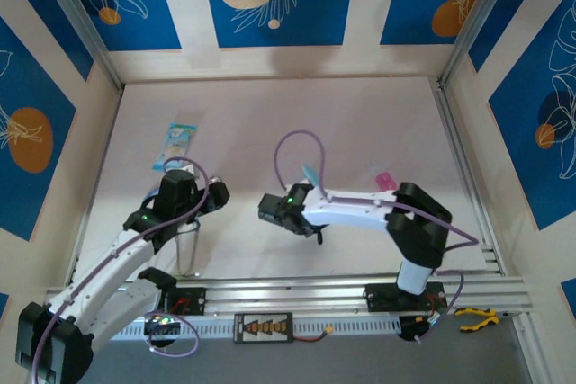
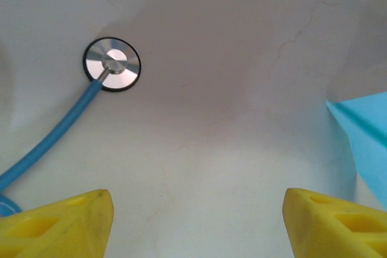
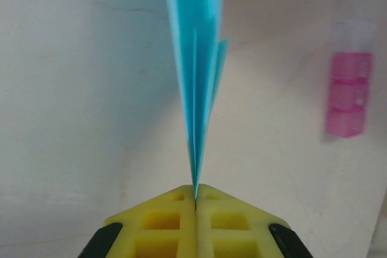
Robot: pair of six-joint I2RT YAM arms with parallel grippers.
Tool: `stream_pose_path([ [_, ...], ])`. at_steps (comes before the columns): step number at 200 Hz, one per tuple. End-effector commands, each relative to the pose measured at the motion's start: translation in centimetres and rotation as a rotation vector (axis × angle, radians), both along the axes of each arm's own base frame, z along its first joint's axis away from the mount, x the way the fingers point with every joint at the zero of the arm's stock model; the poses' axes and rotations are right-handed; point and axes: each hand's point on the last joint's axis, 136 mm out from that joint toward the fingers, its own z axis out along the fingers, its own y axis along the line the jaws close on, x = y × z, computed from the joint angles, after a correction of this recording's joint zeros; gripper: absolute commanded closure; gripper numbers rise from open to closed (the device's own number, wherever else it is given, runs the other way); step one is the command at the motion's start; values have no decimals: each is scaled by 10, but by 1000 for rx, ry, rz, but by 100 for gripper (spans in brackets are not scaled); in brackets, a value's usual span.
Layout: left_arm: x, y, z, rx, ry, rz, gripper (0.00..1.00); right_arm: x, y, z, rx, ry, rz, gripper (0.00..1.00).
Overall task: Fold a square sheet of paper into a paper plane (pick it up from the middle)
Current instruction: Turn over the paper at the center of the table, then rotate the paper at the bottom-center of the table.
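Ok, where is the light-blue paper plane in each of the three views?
Top external: the paper plane is a small blue sliver just right of centre.
Left wrist: its blue corner pokes in at the right edge, below mid-height.
Right wrist: centre, edge-on, clamped in the shut right pincer.
Shared landmark: the pink item, right of the plane in the top and right wrist views.

paper plane (image 3: 193, 58): light blue | right tool (image 3: 195, 196): yellow | packet (image 1: 180, 142): blue-white
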Motion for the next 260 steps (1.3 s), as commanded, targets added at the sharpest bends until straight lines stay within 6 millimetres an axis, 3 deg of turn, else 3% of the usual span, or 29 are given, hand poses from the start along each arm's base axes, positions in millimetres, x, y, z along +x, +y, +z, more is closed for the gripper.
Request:
stream_pose_path([
  [1,-7,17,-8,46,17,48,25,-17,36,-19,108,111,77,97],
  [24,-9,20,-9,40,14,63,24,-29,71,-26,296,192,139,90],
  [43,-10,18,-10,30,19,56,24,-34,95,-17,474,230,181,67],
  [57,-9,16,-10,23,25,45,24,-33,102,-7,599,239,176,58],
  [74,-9,11,-10,7,33,26,24,-28,102,4,744,250,145,55],
  [92,-8,3,-10,-13,39,-9,24,-15,90,9,895,255,52,57],
  [113,-8,-6,-14,-43,63,-48,26,-4,86,10,1148,341,-38,75],
  [129,-8,-15,-15,-80,80,-74,31,4,82,8,1247,376,-94,87],
  [164,-4,-29,-13,-151,89,-108,38,9,83,-13,1247,444,-153,95],
  [196,-2,-39,-12,-191,110,-137,41,12,88,-32,1234,484,-200,95],
  [222,0,-50,-9,-242,115,-170,46,11,75,-55,1167,483,-322,96],
  [260,8,-69,-1,-330,111,-222,53,-5,62,-76,1111,476,-500,96],
])
